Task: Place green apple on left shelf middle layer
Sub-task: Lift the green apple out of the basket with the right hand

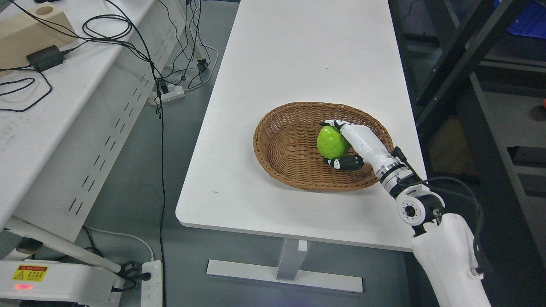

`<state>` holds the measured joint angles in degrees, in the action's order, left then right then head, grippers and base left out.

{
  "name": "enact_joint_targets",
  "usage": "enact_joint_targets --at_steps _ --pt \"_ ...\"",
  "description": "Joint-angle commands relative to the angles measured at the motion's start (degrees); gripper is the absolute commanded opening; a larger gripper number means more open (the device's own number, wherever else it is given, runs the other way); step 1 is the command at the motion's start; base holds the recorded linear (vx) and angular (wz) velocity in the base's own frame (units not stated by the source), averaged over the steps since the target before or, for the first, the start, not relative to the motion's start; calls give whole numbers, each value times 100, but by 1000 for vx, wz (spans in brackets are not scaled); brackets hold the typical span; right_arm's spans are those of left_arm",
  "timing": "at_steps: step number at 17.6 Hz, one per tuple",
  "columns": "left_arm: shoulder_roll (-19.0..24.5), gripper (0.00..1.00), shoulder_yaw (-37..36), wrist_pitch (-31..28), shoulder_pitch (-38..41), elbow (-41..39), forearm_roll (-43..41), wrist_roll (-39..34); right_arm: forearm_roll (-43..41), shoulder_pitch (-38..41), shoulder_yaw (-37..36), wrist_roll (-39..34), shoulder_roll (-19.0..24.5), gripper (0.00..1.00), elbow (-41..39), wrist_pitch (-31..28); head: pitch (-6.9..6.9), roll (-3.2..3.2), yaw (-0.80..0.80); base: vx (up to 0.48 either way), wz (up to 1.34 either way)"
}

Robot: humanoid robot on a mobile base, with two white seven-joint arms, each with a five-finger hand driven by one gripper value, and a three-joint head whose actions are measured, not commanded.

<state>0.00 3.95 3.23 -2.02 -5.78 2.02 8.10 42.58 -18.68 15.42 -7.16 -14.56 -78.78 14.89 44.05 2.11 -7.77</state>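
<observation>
A green apple (331, 143) is in a brown wicker basket (286, 145) on the white table (294, 64). My right hand (334, 143) reaches in from the lower right. Its fingers curl over the top of the apple and its thumb wraps under it, so the hand is shut on the apple. I cannot tell whether the apple touches the basket floor. No shelf layer with a clear placing spot shows. My left arm is out of view.
A white bench (51, 111) with black cables and a power brick (45, 58) runs along the left. Power strips (167, 94) lie on the grey floor between the tables. A dark metal rack (473, 72) stands at the right.
</observation>
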Motion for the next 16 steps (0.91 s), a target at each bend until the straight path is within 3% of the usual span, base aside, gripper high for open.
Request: enact_joint_targets --at_steps 1,6,16 --pt "100 100 1 2 0 -2 0 -1 -22 689 -1173 1670 147 0 -953 145 0 0 0 0 0" --pt "100 100 1 2 0 -2 0 -1 -66 1419 -1436 1832 225 0 -1851 145 0 0 0 0 0" --pt "100 100 -17 2 0 -2 0 -1 -154 1973 -1516 1823 445 0 -1983 260 0 0 0 0 0"
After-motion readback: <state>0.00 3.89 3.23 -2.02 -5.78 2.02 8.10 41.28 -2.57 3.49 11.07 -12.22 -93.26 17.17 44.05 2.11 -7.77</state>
